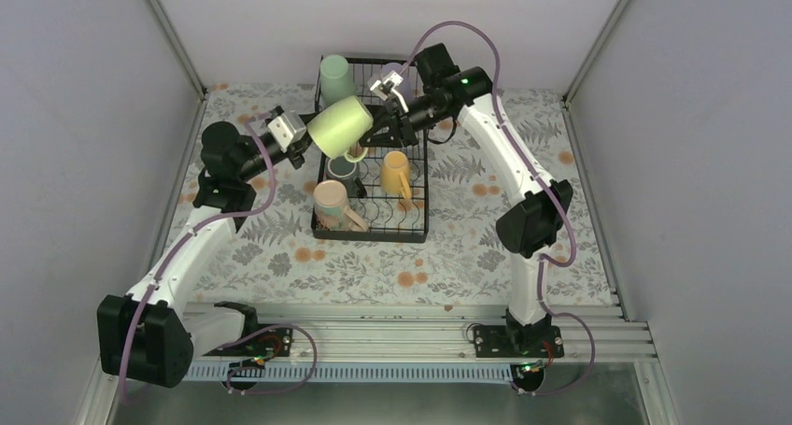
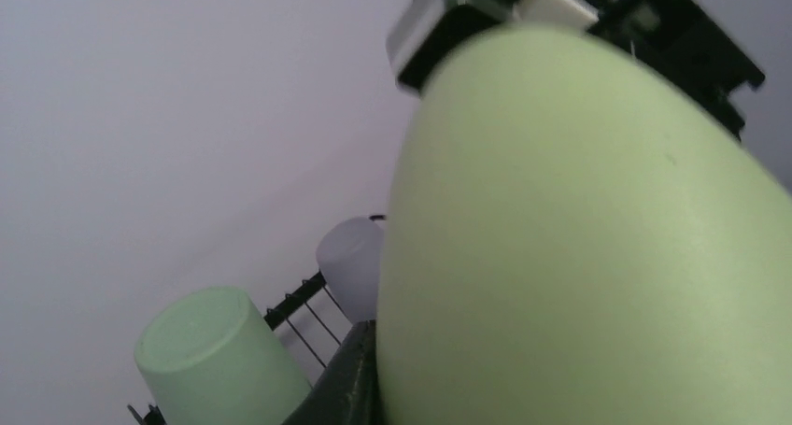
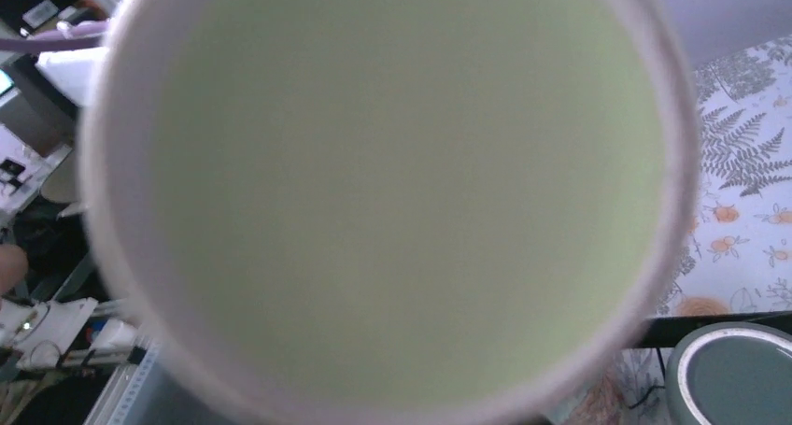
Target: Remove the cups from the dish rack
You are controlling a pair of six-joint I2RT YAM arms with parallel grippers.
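Observation:
The light green mug (image 1: 341,126) hangs on its side in the air over the back of the black wire dish rack (image 1: 417,210), between my two grippers. My left gripper (image 1: 313,137) is shut on its mouth end; one dark finger (image 2: 347,383) presses the mug's wall (image 2: 579,257). My right gripper (image 1: 381,124) is at the mug's base; the mug's underside (image 3: 392,191) fills its view and hides its fingers. In the rack stand a mint tumbler (image 1: 334,75), a lavender tumbler (image 1: 390,73), a dark grey-green mug (image 1: 342,169), a yellow-orange mug (image 1: 395,173) and a beige mug (image 1: 330,201).
The rack sits mid-table on a floral cloth (image 1: 467,247), with grey walls on three sides. The left wrist view shows the mint tumbler (image 2: 219,364), the lavender tumbler (image 2: 355,262) and rack wires (image 2: 294,304) below the mug. The dark mug's rim (image 3: 738,378) shows in the right wrist view.

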